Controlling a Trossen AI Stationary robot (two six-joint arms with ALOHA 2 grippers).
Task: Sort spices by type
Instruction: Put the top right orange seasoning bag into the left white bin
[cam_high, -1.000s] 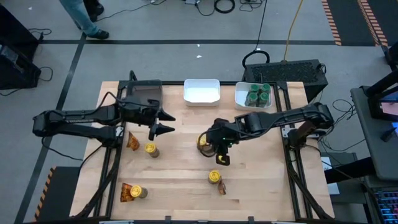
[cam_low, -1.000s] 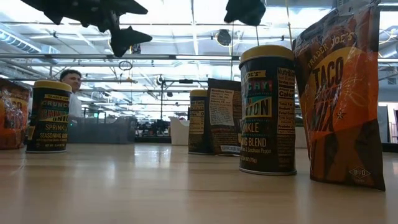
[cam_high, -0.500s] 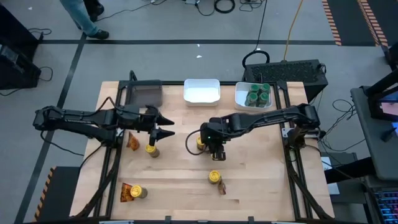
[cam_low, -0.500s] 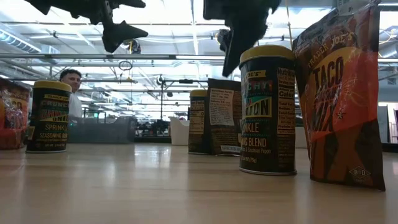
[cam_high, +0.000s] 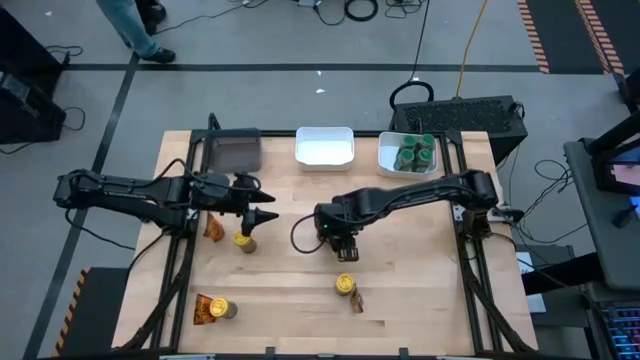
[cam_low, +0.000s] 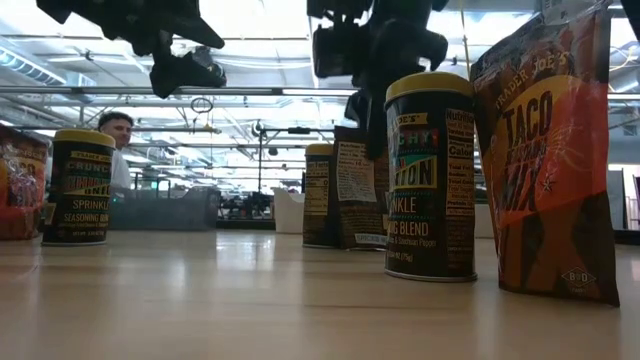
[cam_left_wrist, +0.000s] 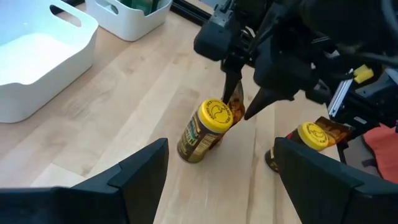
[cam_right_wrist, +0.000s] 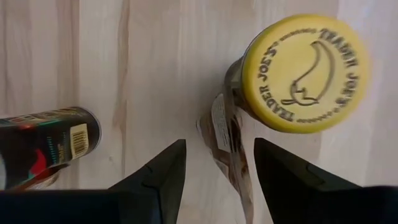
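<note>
Sitting closest on the wooden bench (cam_high: 420, 270), one round yellow-lidded jar (cam_high: 345, 285) stands touching a flat foil packet (cam_high: 357, 300), with another jar-and-packet pair (cam_high: 213, 309) at the left corner. Mid-bench, the right claw (cam_high: 342, 246) hangs spread open over a packet (cam_right_wrist: 227, 140) beside a jar (cam_right_wrist: 303, 73); the left claw (cam_high: 263, 220), open too, hovers above another jar (cam_high: 243, 241). Farther back, the green-lidded jars (cam_high: 415, 153) fill the right white tray (cam_high: 388, 160); the middle white tray (cam_high: 325, 147) and grey tray (cam_high: 227, 153) look bare.
</note>
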